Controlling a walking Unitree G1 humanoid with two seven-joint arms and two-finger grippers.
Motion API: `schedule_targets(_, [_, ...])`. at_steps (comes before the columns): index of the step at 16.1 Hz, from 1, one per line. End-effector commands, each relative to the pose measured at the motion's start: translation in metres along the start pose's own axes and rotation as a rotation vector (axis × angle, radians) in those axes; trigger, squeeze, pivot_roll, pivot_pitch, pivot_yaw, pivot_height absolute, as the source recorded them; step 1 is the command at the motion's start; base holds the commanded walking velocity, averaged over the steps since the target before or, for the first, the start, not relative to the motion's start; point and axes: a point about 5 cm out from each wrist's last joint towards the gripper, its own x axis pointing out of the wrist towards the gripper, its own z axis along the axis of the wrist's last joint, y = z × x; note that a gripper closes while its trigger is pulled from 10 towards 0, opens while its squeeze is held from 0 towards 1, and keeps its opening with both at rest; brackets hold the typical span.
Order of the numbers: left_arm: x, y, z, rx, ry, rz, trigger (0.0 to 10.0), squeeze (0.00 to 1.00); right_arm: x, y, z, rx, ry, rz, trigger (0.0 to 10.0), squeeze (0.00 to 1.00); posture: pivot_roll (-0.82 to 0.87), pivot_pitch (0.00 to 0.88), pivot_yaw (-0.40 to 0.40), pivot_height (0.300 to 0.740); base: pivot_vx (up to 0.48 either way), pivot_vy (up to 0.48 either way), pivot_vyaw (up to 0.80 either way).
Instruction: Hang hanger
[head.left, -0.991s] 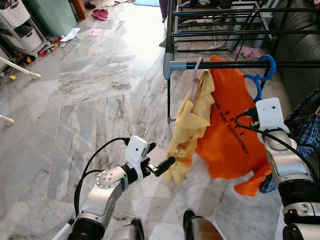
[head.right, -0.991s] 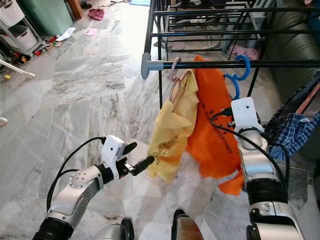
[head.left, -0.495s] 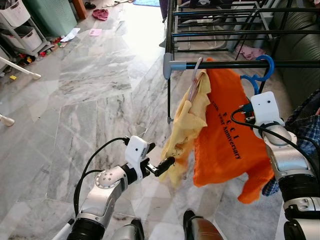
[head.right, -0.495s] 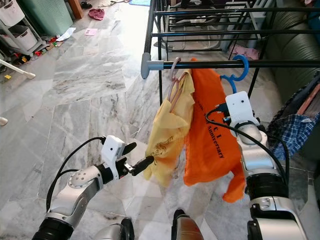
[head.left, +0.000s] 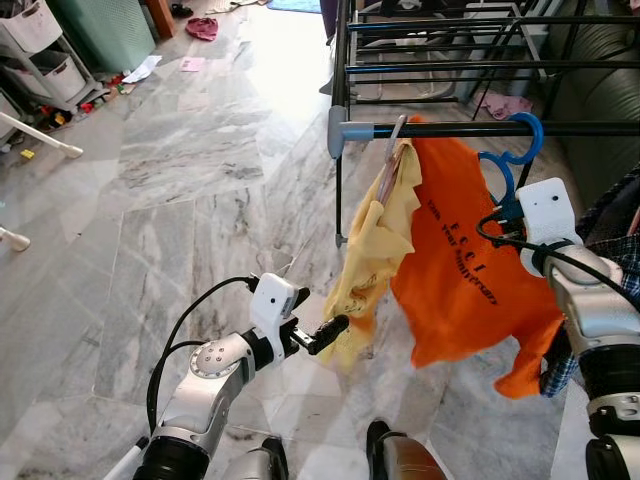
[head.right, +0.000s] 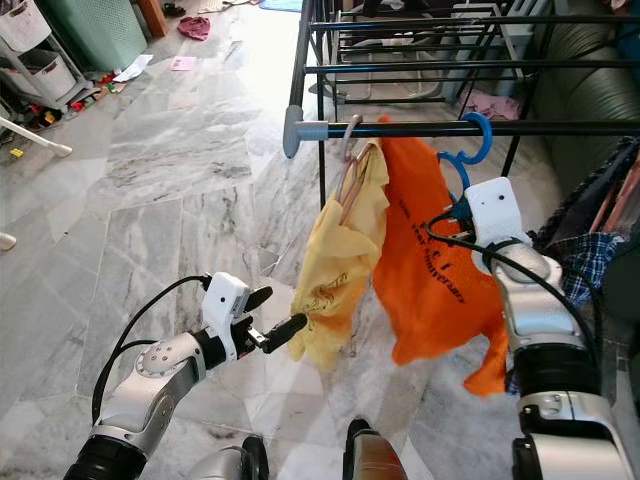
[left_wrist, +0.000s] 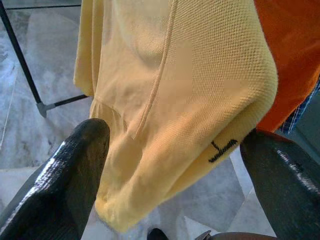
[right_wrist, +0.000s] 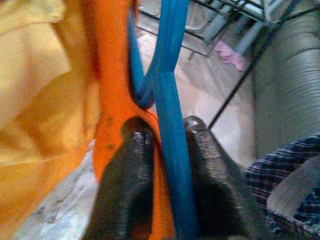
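Blue hanger (right_wrist: 170, 125) w/ orange "Anniversary" shirt (head.left: 465, 280) pinched in right fingers (right_wrist: 131, 170); left fingers (left_wrist: 75, 170) spread.

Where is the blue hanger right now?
The blue hanger is held up at the rail, on the robot's right, carrying the orange shirt beside the yellow shirt; the right hand grips it.

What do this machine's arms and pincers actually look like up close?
Both arms are silver metal with rounded joints and dark bands, and loose black cables loop along them. A white boxy block sits at each wrist. The left pincer ends in two long black fingers, glossy and rounded at the tips. The right pincer has the same black fingers.
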Motion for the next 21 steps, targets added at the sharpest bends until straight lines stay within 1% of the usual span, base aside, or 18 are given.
schedule_targets(1, [-0.004, 0.003, -0.006, 0.013, 0.032, 0.011, 10.0, 0.00, -0.003, -0.002, 0.005, 0.000, -0.015, 0.029, 0.0, 0.00, -0.14, 0.229, 0.088, 0.740, 0.000, 0.000, 0.00])
schedule_targets(5, [-0.004, 0.004, -0.007, 0.016, 0.035, 0.010, 10.0, 0.00, -0.004, -0.010, 0.001, 0.011, 0.013, 0.007, 0.0, 0.00, -0.15, 0.228, 0.091, 0.740, 0.000, 0.000, 0.00])
schedule_targets(8, [-0.004, 0.005, -0.006, 0.022, 0.031, 0.013, 10.0, 0.00, -0.005, -0.010, -0.004, 0.008, 0.028, -0.026, 0.0, 0.00, -0.15, 0.228, 0.092, 0.740, 0.000, 0.000, 0.00])
schedule_targets(10, [-0.004, 0.007, -0.003, 0.022, 0.013, 0.031, 10.0, 0.00, -0.009, -0.007, -0.003, 0.006, -0.009, -0.047, 0.0, 0.00, -0.15, 0.226, 0.091, 0.740, 0.000, 0.000, 0.00])
schedule_targets(12, [-0.004, 0.011, 0.001, 0.030, -0.011, 0.066, 10.0, 0.00, -0.016, -0.004, 0.000, 0.025, -0.060, -0.097, 0.0, 0.00, -0.14, 0.225, 0.090, 0.740, 0.000, 0.000, 0.00])
schedule_targets(14, [-0.005, 0.016, 0.006, 0.049, -0.039, 0.126, 10.0, 0.00, -0.028, 0.003, 0.002, 0.057, -0.116, -0.188, 0.0, 0.00, -0.15, 0.225, 0.090, 0.740, 0.000, 0.000, 0.00])
schedule_targets(15, [-0.005, 0.018, 0.007, 0.046, -0.050, 0.147, 10.0, 0.00, -0.035, 0.009, 0.004, 0.064, -0.152, -0.224, 0.0, 0.00, -0.15, 0.226, 0.093, 0.740, 0.000, 0.000, 0.00])
schedule_targets(16, [-0.005, 0.019, 0.008, 0.050, -0.053, 0.159, 10.0, 0.00, -0.039, 0.014, 0.005, 0.052, -0.178, -0.239, 0.0, 0.00, -0.15, 0.226, 0.093, 0.740, 0.000, 0.000, 0.00])
schedule_targets(18, [-0.003, 0.021, 0.006, 0.061, -0.049, 0.181, 10.0, 0.00, -0.053, 0.033, 0.002, 0.050, -0.245, -0.300, 0.0, 0.00, -0.17, 0.227, 0.100, 0.740, 0.000, 0.000, 0.00])
schedule_targets(19, [-0.001, 0.018, 0.005, 0.067, -0.045, 0.177, 10.0, 0.00, -0.060, 0.050, -0.002, 0.080, -0.256, -0.309, 0.0, 0.00, -0.18, 0.225, 0.106, 0.740, 0.000, 0.000, 0.00])
schedule_targets(20, [0.001, 0.017, 0.006, 0.068, -0.044, 0.170, 10.0, 0.00, -0.064, 0.067, -0.011, 0.084, -0.232, -0.286, 0.0, 0.00, -0.18, 0.225, 0.107, 0.740, 0.000, 0.000, 0.00])
schedule_targets(21, [0.002, 0.016, 0.006, 0.068, -0.043, 0.170, 10.0, 0.00, -0.067, 0.076, -0.017, 0.091, -0.213, -0.275, 2.0, 0.00, -0.19, 0.225, 0.109, 0.740, 0.000, 0.000, 0.00])
